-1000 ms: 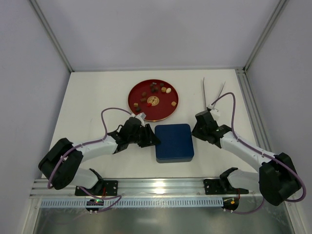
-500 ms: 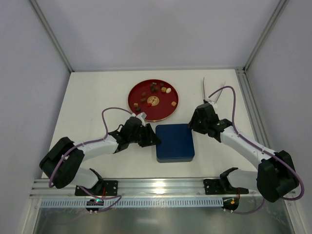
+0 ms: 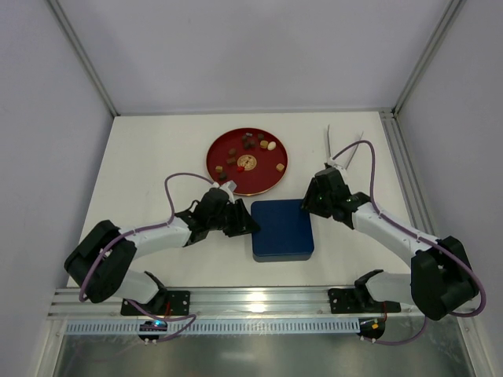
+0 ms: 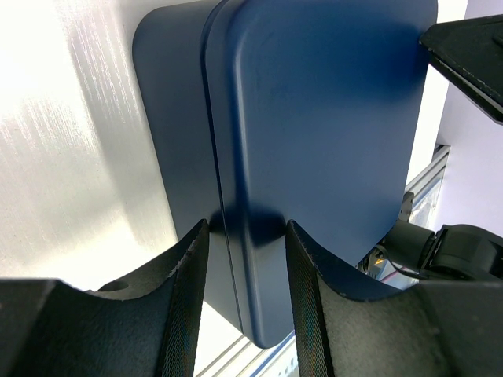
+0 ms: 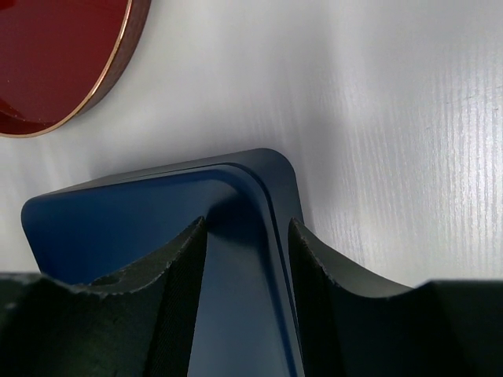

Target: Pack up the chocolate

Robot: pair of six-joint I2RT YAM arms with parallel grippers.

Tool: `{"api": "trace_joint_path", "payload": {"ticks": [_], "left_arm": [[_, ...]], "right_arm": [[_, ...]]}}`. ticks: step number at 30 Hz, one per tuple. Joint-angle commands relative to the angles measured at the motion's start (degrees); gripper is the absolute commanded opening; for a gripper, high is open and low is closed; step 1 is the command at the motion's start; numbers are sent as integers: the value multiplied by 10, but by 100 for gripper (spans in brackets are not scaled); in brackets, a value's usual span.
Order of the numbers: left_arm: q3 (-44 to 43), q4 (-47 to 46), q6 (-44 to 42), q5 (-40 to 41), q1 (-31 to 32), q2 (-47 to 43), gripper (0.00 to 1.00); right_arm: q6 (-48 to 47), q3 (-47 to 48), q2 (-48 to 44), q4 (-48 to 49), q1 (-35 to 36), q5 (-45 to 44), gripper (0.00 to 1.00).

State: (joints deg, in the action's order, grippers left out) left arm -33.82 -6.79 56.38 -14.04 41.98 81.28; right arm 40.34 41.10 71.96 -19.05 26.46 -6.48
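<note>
Plainly, left gripper [image 4: 245,232] and right gripper [image 5: 247,228] — jaws parted — straddle edges of the smooth, round-cornered dark-blue lid [image 3: 281,229].

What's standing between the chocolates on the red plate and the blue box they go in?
The dark-blue lid is on the box, closing it. The left hand and right hand straddle its edges; the chocolates lie on the red plate.

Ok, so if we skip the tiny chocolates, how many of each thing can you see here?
Red plate: 1
Dark-blue box: 1
White tongs: 1
Robot arms: 2
Total: 5
</note>
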Motion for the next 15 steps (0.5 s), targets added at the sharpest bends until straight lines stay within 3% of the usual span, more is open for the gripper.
{"api": "trace_joint_path", "payload": {"ticks": [1, 15], "left_arm": [[29, 150, -45, 52, 0, 42, 41], [29, 156, -50, 49, 1, 59, 41]], "right_arm": [[-12, -15, 11, 6, -1, -9, 48], [10, -97, 42, 59, 0, -5, 48]]}}
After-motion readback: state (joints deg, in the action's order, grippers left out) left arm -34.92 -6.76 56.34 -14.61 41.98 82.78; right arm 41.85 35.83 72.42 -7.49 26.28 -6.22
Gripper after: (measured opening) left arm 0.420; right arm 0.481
